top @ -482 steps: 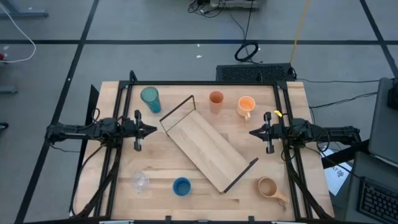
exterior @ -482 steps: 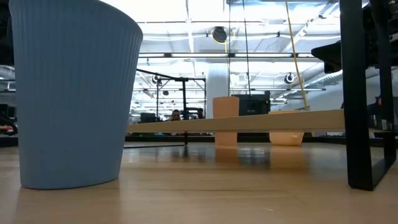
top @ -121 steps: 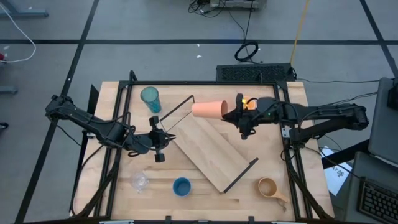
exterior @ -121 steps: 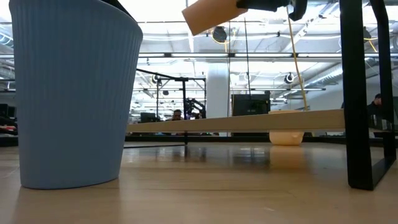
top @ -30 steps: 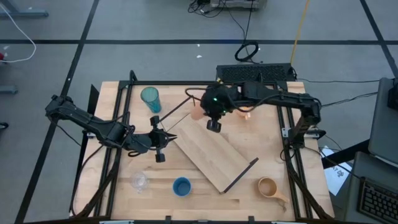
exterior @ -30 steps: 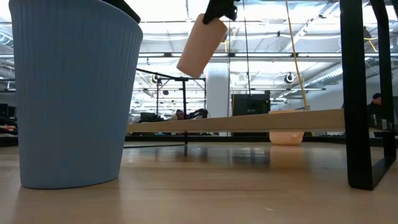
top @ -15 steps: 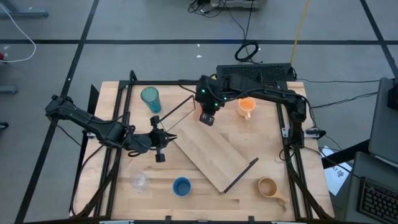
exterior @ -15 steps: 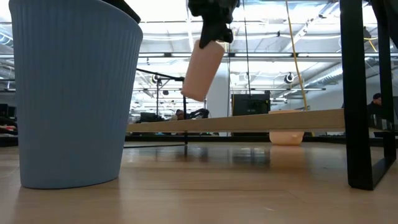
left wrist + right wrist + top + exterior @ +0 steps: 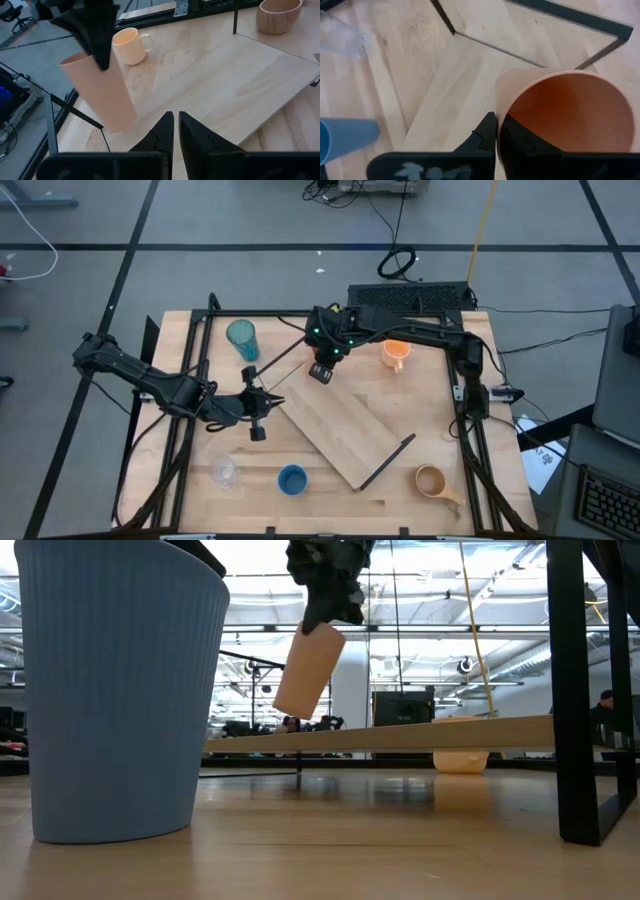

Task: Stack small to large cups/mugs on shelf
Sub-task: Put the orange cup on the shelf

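Small orange cup, a plain, smooth, handleless tapered vessel, pale peach outside and deeper orange inside. It hangs in the air above the far end of the shelf, clear of the board, its long axis tilted, base down and rim up. The right gripper is clenched on the cup's rim, one finger inside the wall. The left gripper hovers beside the shelf's near-left edge, its fingers nearly together and holding nothing.
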`<state>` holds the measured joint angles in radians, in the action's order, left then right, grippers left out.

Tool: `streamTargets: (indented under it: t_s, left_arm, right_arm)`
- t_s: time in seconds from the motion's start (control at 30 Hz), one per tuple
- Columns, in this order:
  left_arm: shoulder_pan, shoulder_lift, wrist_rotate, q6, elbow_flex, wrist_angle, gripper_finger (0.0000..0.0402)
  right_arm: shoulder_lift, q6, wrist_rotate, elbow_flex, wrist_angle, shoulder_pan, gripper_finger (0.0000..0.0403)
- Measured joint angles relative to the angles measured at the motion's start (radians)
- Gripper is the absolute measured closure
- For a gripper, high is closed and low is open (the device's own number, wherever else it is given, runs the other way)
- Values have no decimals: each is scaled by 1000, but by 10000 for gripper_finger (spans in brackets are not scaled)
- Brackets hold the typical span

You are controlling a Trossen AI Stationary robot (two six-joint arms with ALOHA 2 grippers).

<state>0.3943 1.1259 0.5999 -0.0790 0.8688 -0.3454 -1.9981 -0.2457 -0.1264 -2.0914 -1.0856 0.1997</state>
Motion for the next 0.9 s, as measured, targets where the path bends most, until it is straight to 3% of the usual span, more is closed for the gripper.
streamTargets:
  t_s: [0.9]
  left_arm:
    - [0, 0, 0, 5, 0, -2, 371]
  right_arm:
    - [-36, 134, 54, 52, 17, -38, 395]
